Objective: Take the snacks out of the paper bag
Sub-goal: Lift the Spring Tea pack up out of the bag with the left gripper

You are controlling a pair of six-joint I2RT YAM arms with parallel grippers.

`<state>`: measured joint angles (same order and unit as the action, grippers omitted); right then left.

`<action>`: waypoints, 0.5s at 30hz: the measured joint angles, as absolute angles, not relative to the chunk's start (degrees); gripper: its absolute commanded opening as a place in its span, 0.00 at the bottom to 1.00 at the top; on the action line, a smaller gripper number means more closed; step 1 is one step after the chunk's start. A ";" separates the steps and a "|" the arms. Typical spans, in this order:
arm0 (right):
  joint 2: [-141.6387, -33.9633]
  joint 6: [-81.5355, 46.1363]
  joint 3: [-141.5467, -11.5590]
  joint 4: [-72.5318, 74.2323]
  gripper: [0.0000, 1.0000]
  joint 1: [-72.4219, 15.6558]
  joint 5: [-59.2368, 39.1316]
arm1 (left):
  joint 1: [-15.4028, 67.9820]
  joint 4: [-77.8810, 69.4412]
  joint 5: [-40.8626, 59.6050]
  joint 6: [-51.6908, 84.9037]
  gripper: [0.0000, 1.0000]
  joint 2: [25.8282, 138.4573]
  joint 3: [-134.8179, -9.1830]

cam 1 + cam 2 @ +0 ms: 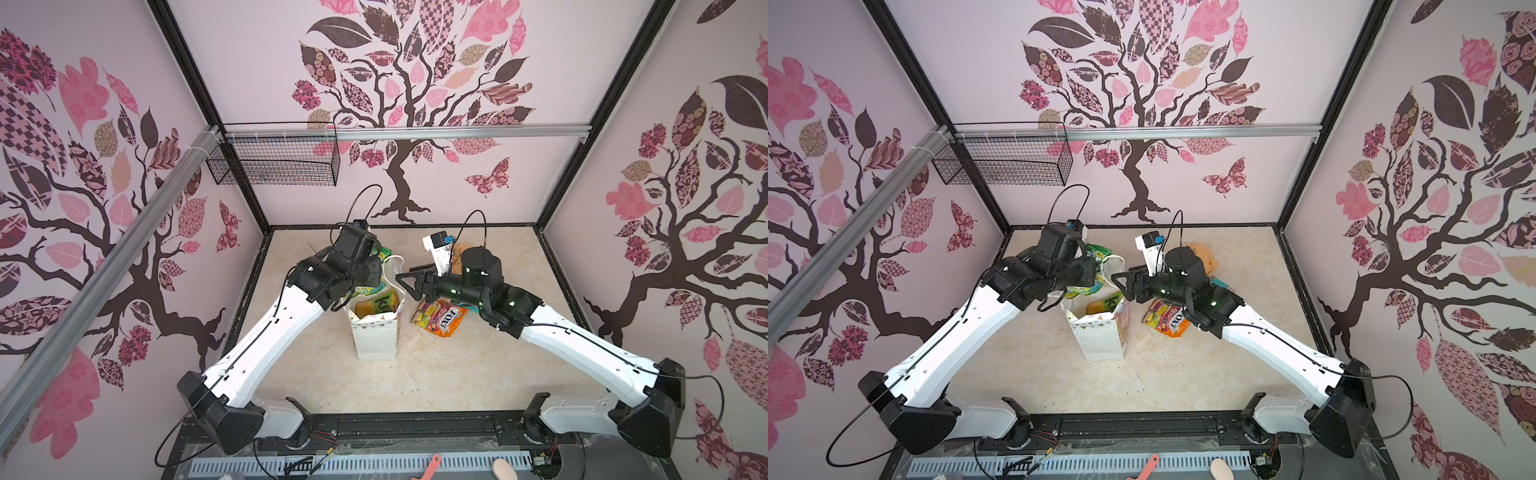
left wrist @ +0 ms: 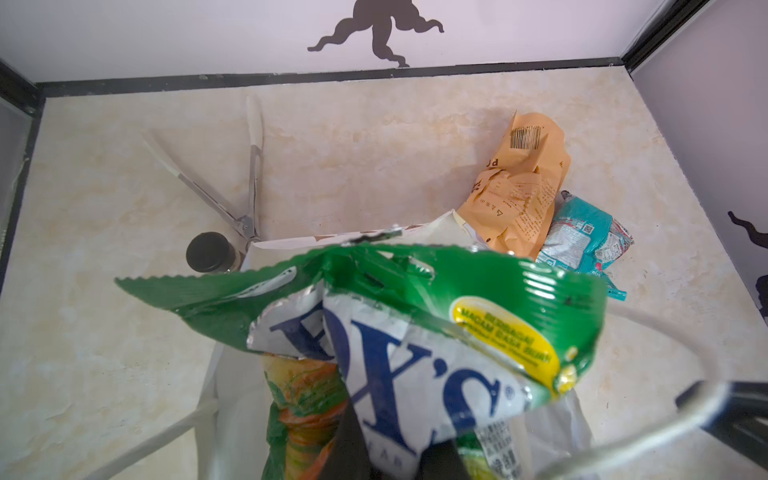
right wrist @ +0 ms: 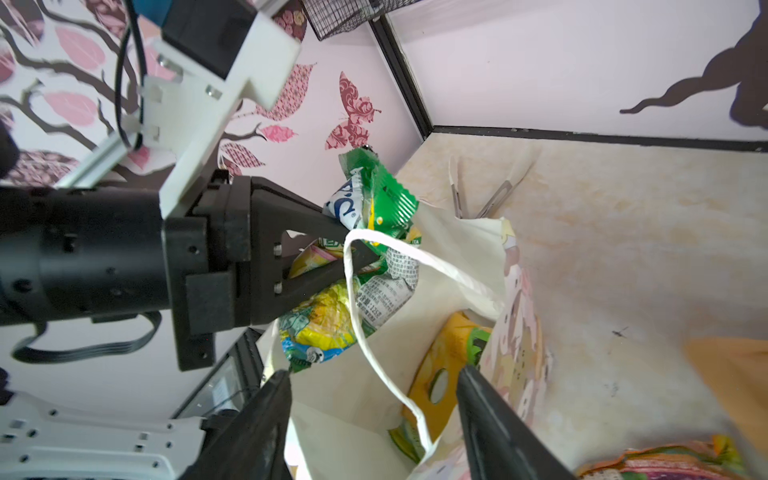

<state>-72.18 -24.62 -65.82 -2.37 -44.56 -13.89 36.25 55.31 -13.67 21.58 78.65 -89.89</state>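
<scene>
As our left gripper (image 3: 359,245) clamps the green packet (image 2: 415,316) above the paper bag (image 1: 376,336), our right gripper (image 3: 374,374) gapes. It looks empty.

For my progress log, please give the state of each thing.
paper bag: upright, open
green FOX'S packet: held over bag mouth
left gripper: shut on it
right gripper: open
orange-red FOX'S packet: on table
tan packet: on table
teal packet: on table
yellow-orange packet: inside bag
tongs: open
jar: lidded

Cord handle (image 3: 440,266), left hand (image 3: 359,243) crowd paper bag (image 1: 376,340) mouth.
</scene>
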 measured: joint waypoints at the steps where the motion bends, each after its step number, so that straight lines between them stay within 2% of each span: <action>1: -71.75 -24.49 -65.82 -2.37 0.76 -44.56 -13.69 | 36.25 55.55 -13.91 21.41 0.00 78.65 -90.37; 9: -68.62 -24.43 -65.82 -2.35 0.87 -44.56 -13.67 | 36.38 58.50 -15.79 20.91 0.00 78.63 -96.33; 15: -68.38 -25.41 -67.51 -3.81 0.89 -44.56 -14.50 | 39.11 59.27 -17.37 20.82 0.00 78.59 -102.59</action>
